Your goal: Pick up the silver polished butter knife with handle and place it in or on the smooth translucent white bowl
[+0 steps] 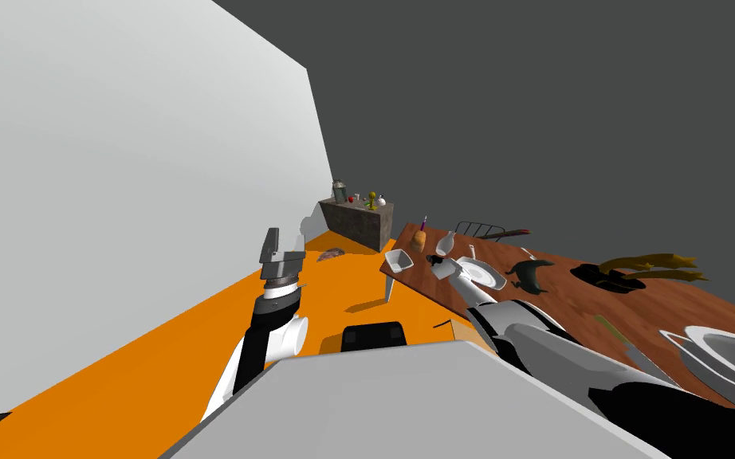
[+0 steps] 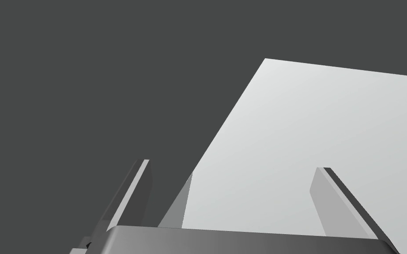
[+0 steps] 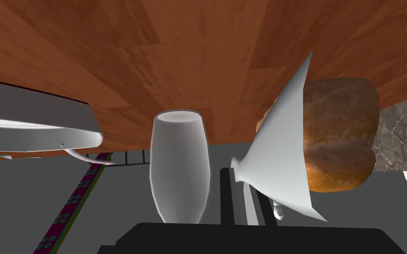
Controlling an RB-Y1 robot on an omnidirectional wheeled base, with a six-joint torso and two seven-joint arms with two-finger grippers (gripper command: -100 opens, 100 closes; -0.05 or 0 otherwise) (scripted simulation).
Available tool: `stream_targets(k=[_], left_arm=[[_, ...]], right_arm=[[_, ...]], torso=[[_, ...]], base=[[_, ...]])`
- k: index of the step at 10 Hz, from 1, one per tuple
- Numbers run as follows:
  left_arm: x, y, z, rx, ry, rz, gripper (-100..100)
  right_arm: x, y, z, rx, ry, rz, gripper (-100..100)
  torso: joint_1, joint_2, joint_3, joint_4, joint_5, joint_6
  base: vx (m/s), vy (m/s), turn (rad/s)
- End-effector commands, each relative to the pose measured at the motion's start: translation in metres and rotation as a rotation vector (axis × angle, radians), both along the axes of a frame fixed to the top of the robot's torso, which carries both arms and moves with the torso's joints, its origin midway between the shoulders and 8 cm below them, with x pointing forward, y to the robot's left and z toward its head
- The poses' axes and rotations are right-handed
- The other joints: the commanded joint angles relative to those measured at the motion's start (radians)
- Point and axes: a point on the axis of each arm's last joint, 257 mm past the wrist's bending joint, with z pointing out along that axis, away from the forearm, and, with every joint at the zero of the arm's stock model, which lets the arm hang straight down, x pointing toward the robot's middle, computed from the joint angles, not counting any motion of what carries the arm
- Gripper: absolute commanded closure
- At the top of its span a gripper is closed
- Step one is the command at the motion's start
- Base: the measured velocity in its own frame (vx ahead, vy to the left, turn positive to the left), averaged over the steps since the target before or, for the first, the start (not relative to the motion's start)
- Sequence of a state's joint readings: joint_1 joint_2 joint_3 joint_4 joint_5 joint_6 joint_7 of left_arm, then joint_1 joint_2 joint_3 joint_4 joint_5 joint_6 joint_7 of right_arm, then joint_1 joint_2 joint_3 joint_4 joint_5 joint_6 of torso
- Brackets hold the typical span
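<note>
A knife [image 1: 627, 344] with a grey blade and an olive handle lies on the wooden table [image 1: 565, 307], just beside a large white bowl [image 1: 729, 358] at the near right. A small white square bowl [image 1: 398, 259] sits at the table's far corner. My right gripper [image 1: 440, 264] reaches low over the table's far end, far from the knife. In the right wrist view its fingers [image 3: 248, 198] stand close together, shut, with nothing seen between them. They point between a white cup [image 3: 180, 167] and a white bowl's edge [image 3: 286, 154]. My left gripper [image 1: 274, 239] is raised over the orange floor, open [image 2: 233, 164] and empty.
A white plate [image 1: 481, 275] lies right beside the right gripper. A bread loaf [image 3: 339, 132], a black figure [image 1: 529, 275], bananas [image 1: 653, 267] on a black dish and a dark rack [image 1: 477, 229] crowd the table. A stone counter [image 1: 358, 219] stands beyond. A light wall runs along the left.
</note>
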State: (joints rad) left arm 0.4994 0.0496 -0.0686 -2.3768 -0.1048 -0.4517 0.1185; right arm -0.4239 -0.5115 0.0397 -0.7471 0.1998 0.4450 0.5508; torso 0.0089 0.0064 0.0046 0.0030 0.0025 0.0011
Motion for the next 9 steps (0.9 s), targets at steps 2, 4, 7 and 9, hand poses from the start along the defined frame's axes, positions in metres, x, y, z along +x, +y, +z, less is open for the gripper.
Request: stream_targets(k=[2,4,7,9], left_arm=[[0.000,0.000,0.000,0.000,0.000,0.000,0],[0.000,0.000,0.000,0.000,0.000,0.000,0],[0.000,0.000,0.000,0.000,0.000,0.000,0],[0.000,0.000,0.000,0.000,0.000,0.000,0]], right_arm=[[0.018,-0.003,0.027,-0.007,-0.031,-0.003,100],[0.049,-0.005,0.077,-0.019,-0.092,-0.007,100],[0.058,-0.005,0.094,-0.023,-0.112,-0.007,100],[0.079,-0.005,0.138,-0.034,-0.161,-0.006,100]], torso=[[-0.001,0.000,0.000,0.001,0.000,0.000],[-0.001,0.000,0.000,0.001,0.000,0.000],[-0.006,-0.001,0.000,0.000,-0.002,0.001],[-0.004,0.000,0.001,0.001,-0.001,-0.001]], base=[[-0.062,0.080,0.008],[-0.091,0.108,0.019],[-0.043,0.033,0.008],[-0.091,0.076,0.038]])
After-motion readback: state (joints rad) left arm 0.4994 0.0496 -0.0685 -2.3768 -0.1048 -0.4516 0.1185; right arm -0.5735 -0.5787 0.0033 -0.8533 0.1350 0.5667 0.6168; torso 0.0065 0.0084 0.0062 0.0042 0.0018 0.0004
